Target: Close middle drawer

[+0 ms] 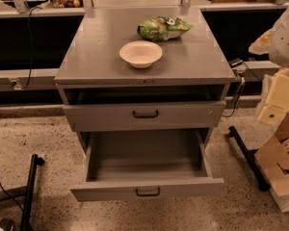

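Observation:
The grey metal cabinet [101, 57] stands in the middle of the camera view. Its middle drawer [144, 160] is pulled far out towards me, its long box empty. It has a low front panel [101, 192] with a small dark bar handle [148, 192]. Above it, the taller top drawer [96, 115] with its own handle [145, 114] stands slightly out, with a dark gap over it. The lowest drawer is hidden under the open one. My gripper [275, 102], cream coloured, hangs at the right edge, to the right of the cabinet and apart from both drawers.
A white bowl [140, 53] and a green snack bag [163, 28] lie on the cabinet top. A black bar [248, 158] and a brown box [282, 170] sit on the speckled floor at right. A black stand leg [30, 191] is at left. Counters run behind.

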`<state>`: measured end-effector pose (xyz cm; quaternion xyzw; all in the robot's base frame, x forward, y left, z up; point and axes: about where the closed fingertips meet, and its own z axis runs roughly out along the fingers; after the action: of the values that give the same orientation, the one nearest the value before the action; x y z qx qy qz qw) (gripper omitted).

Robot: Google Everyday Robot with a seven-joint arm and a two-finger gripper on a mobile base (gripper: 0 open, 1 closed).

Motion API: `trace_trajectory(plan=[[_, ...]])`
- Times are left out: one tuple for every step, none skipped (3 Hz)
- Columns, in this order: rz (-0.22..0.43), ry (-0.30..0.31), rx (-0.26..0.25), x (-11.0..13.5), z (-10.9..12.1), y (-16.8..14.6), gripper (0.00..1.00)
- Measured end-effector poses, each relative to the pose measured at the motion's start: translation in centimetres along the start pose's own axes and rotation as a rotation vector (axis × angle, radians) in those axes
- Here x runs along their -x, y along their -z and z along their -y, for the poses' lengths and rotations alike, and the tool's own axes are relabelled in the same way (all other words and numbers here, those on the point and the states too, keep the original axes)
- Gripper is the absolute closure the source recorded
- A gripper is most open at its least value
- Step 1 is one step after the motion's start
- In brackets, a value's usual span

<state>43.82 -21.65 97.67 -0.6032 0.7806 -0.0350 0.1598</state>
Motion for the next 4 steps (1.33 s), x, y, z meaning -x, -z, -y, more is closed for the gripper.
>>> trace_trajectory(plan=[[0.0, 0.0, 0.0, 0.0, 0.0, 0.0, 0.0], [0.008, 0.011, 0.005, 0.2, 0.2, -0.1, 0.0], [0.07, 0.01, 0.09, 0.8, -0.6, -6.1, 0.0], [0.169, 0.014, 0.151, 1.8, -4.0, -12.3, 0.0]])
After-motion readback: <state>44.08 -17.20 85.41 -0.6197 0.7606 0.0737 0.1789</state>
